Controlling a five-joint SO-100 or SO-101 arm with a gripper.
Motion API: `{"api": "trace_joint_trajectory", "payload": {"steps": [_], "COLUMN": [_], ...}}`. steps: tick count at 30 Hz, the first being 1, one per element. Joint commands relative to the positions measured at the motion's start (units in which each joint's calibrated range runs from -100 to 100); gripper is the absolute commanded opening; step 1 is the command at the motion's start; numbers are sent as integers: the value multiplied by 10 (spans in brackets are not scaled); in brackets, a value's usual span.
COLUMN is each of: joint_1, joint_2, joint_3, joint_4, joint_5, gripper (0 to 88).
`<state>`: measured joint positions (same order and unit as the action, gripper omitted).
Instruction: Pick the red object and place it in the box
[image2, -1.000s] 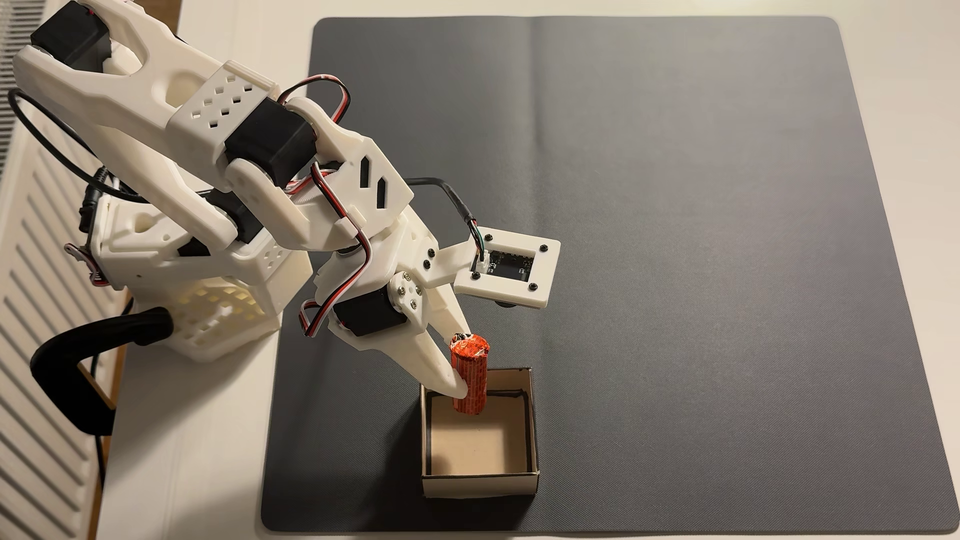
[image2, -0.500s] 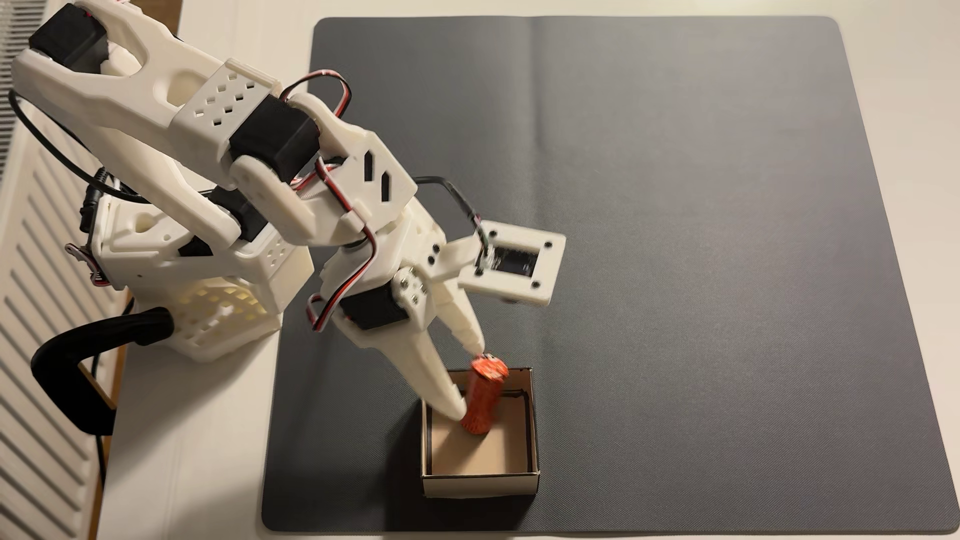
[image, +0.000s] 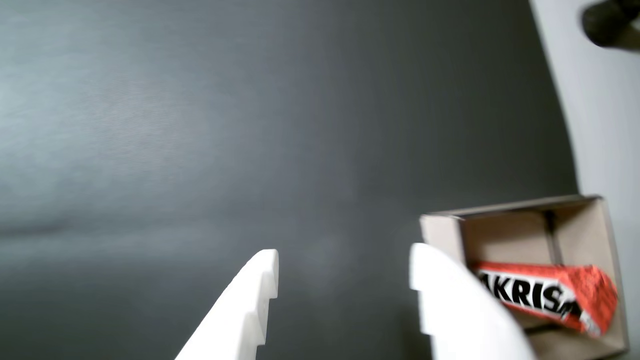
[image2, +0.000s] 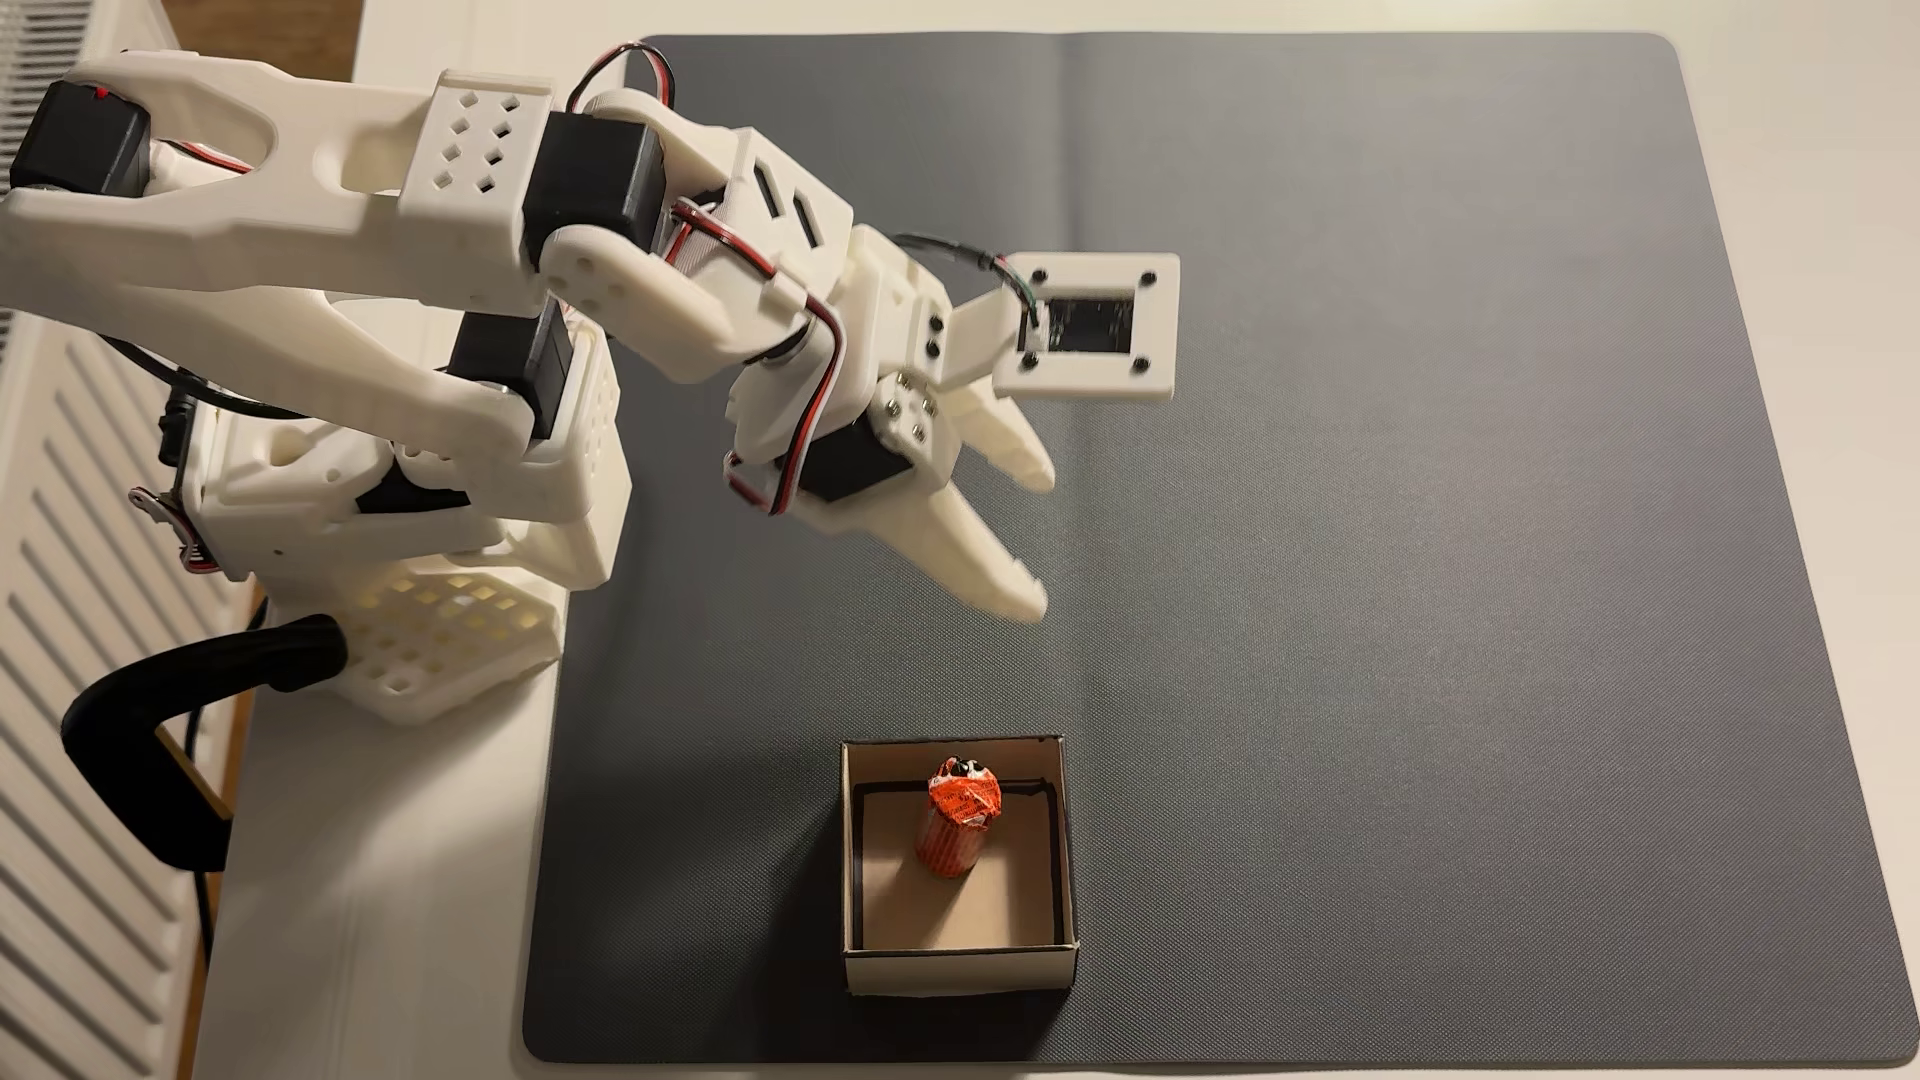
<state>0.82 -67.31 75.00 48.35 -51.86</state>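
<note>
The red object (image2: 953, 820), an orange-red foil cylinder with dark print, stands upright inside the cardboard box (image2: 954, 968) near the mat's front edge in the fixed view. In the wrist view the red object (image: 550, 292) lies across the box (image: 440, 232) at the lower right, partly hidden by one white finger. My gripper (image2: 1044, 545) hangs open and empty above the mat, well behind the box. Its two white fingertips frame bare mat in the wrist view, gripper (image: 345, 270).
A dark grey mat (image2: 1351, 519) covers most of the white table. The arm's base (image2: 416, 582) and a black clamp (image2: 156, 727) stand at the left edge. The wrist camera mount (image2: 1091, 327) sticks out beside the gripper.
The gripper let go of the red object, which now stands in the box. The arm then pulled back away from the box with its jaws open.
</note>
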Motion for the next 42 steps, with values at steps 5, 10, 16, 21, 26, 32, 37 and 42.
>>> {"api": "trace_joint_trajectory", "payload": {"steps": [5, 10, 16, 21, 26, 32, 37, 42], "joint_1": [-26, -33, -29, -29, -30, -35, -35, -34], "joint_2": [-4, -8, -9, -9, -9, -9, -9, -9], "joint_3": [25, 76, 126, 166, 189, 226, 241, 245], "joint_4": [-49, -77, -73, -72, -72, -74, -74, -39], "joint_5": [-6, -6, -6, -6, -6, -7, -7, -7], "gripper": [31, 9, 8, 8, 8, 8, 8, 8]}}
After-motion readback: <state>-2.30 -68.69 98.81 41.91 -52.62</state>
